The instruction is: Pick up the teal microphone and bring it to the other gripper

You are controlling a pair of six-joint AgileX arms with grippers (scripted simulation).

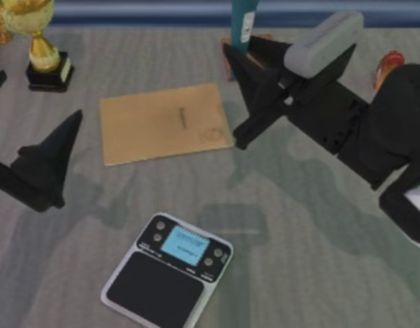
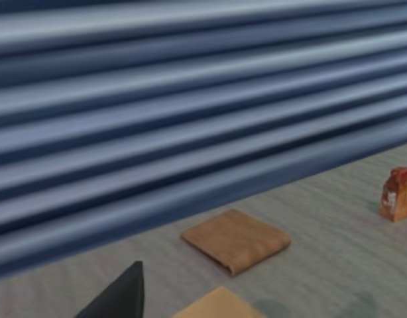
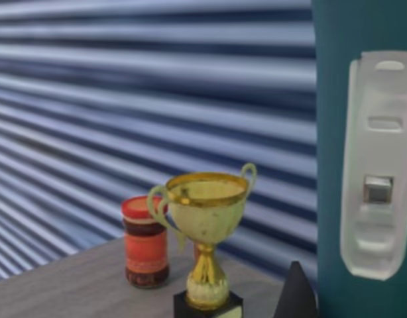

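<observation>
The teal microphone [image 1: 243, 20] stands upright in the air at the back centre, above the brown pad. Its white switch strip [image 3: 379, 165] shows close up at the right of the right wrist view, next to one black fingertip [image 3: 296, 288]. My right gripper [image 1: 244, 58] reaches in from the right, raised well off the table, and is shut on the microphone's lower part, which its fingers hide. My left gripper [image 1: 72, 126] hangs over the left side of the table, open and holding nothing, far from the microphone. Only one of its fingers [image 2: 120, 298] shows in the left wrist view.
A tan board [image 1: 165, 123] lies mid-table, with a brown pad [image 2: 236, 238] behind it. A grey scale [image 1: 170, 270] sits at the front. A gold trophy [image 1: 39, 41] and a red jar [image 3: 145, 242] stand back left. An orange-red figurine [image 2: 397, 193] is back right.
</observation>
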